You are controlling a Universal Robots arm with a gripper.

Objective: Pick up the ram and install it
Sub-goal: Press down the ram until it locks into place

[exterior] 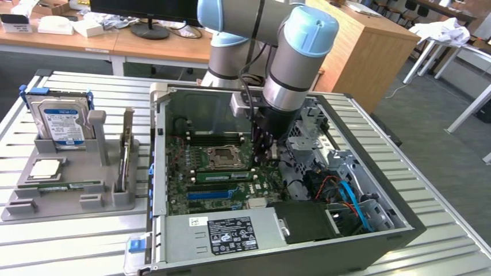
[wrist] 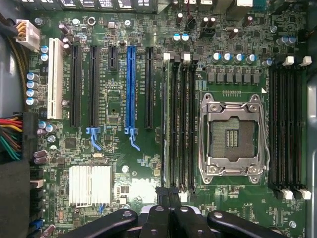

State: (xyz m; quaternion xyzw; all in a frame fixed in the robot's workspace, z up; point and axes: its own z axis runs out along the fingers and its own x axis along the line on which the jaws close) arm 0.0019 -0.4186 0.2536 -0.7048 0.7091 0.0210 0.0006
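Exterior view: arm reaches down into open PC case [exterior: 395, 233] on slatted metal surface [exterior: 77, 247]. Tool [exterior: 265, 155] hangs low over motherboard [exterior: 180, 172] at the exterior view's right end of the memory slots, fingers pressed together, nothing visibly pinched. Bright green strip standing just beside CPU socket [exterior: 226, 155] reads as the ram [exterior: 222, 176], seemingly already in its slot; full seating can't be confirmed. Grey fixture [exterior: 69, 201] at the exterior view's left holds hard drive [exterior: 61, 118], blue-and-white label, print too small to read. Power supply [exterior: 222, 233] has a black label, also unreadable. Wrist view: closed tool [wrist: 170, 208] sits over one end of the four memory slots [wrist: 179, 124]; socket beside them is open and empty, blue expansion slot [wrist: 131, 89] further off. Step judged: seating stage, pick done. Next move calls for a straight, even push and both end latches closed. No brand legible.
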